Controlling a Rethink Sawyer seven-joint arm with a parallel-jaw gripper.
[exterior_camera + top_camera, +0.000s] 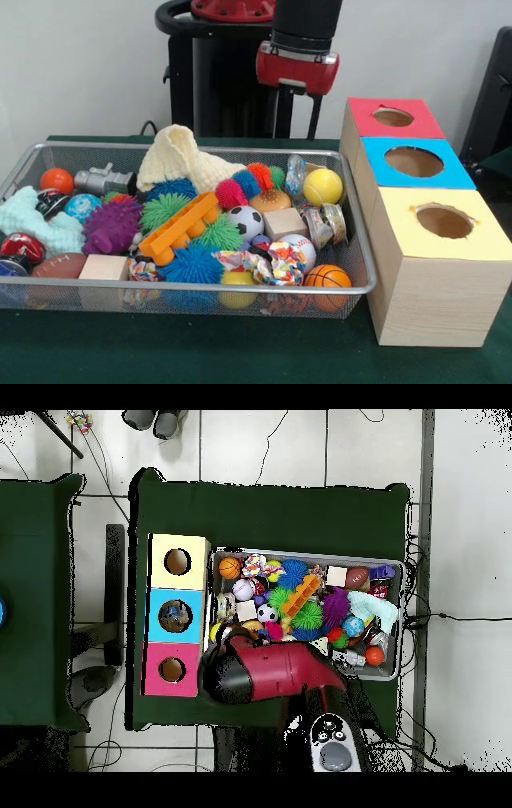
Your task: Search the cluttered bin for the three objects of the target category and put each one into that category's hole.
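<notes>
A wire bin [358,254] holds mixed clutter. In it lie a yellow ball [322,186], a soccer ball [245,221], a basketball [327,278], a baseball [298,244], spiky balls in purple [110,226], blue [192,264] and green [162,210], and two wooden blocks [284,222] [104,267]. Right of the bin stands a wooden box with a red-topped hole [392,117], a blue-topped hole [414,162] and a yellow-topped hole [444,222]. My gripper [296,120] hangs above the bin's far edge, clear of the objects. In the overhead view the arm [270,672] hides it.
A cream knitted cloth [180,156], an orange plastic piece [180,226], a mint cloth [36,222] and a football [58,265] also fill the bin. Something shows inside the blue hole [175,615] from overhead. The green table [240,352] runs in front of the bin.
</notes>
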